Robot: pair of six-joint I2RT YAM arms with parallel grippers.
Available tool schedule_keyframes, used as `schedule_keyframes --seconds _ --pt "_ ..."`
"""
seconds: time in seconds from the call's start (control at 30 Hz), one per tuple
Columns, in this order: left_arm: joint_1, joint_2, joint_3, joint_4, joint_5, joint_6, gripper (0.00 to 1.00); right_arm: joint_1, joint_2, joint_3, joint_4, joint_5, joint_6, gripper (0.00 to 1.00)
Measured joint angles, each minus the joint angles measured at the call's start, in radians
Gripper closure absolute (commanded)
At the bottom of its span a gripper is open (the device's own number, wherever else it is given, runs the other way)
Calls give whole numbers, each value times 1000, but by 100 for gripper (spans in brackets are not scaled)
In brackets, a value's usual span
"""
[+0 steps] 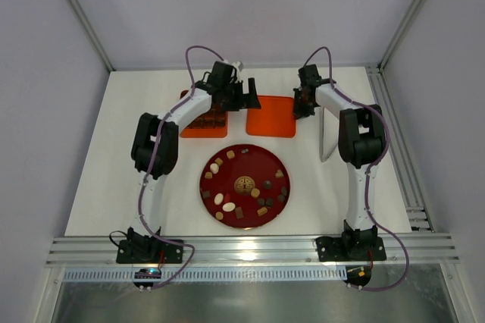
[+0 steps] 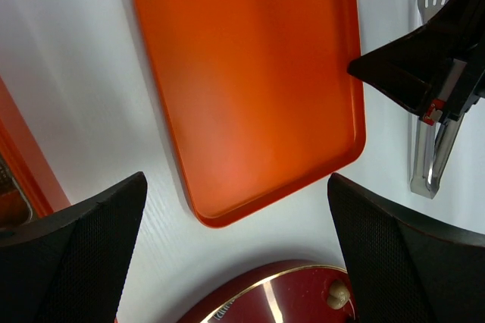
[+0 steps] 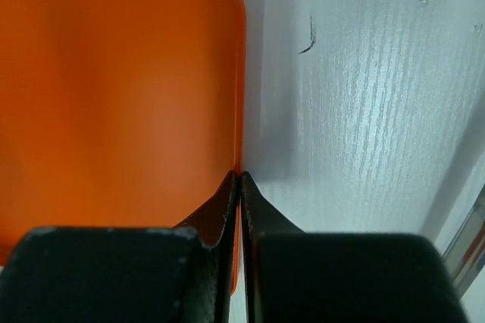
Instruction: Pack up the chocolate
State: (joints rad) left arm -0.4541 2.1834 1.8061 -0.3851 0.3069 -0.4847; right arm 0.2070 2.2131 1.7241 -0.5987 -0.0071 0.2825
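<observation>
Several chocolate pieces (image 1: 229,206), dark, tan and cream, lie scattered on a round dark-red plate (image 1: 254,160) at the table's middle. One tan piece (image 2: 338,293) shows in the left wrist view on the plate (image 2: 273,300). My left gripper (image 1: 247,100) hangs open and empty (image 2: 239,255) between the orange box (image 1: 203,126) and the orange lid (image 1: 271,116). My right gripper (image 1: 301,108) is shut (image 3: 240,177) on the right rim of the lid (image 3: 114,88). The lid (image 2: 250,80) is empty.
Metal tongs (image 1: 327,135) lie on the table right of the lid, beside my right arm; they show in the left wrist view (image 2: 430,152). The orange box's edge (image 2: 26,160) is at that view's left. Enclosure walls surround the white table.
</observation>
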Motion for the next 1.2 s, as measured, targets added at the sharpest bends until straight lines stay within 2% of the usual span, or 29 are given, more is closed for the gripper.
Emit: schedule_keyframes --seconds 0.43,0.73,1.2 --pt "18 113 99 -21 66 -2 2 -74 -57 -83 53 -114 3 96" --pt "21 174 173 -27 105 -16 3 -82 -106 -121 85 -186 14 96" --pt "21 224 201 -27 130 -60 5 -150 -175 -176 143 -326 67 96"
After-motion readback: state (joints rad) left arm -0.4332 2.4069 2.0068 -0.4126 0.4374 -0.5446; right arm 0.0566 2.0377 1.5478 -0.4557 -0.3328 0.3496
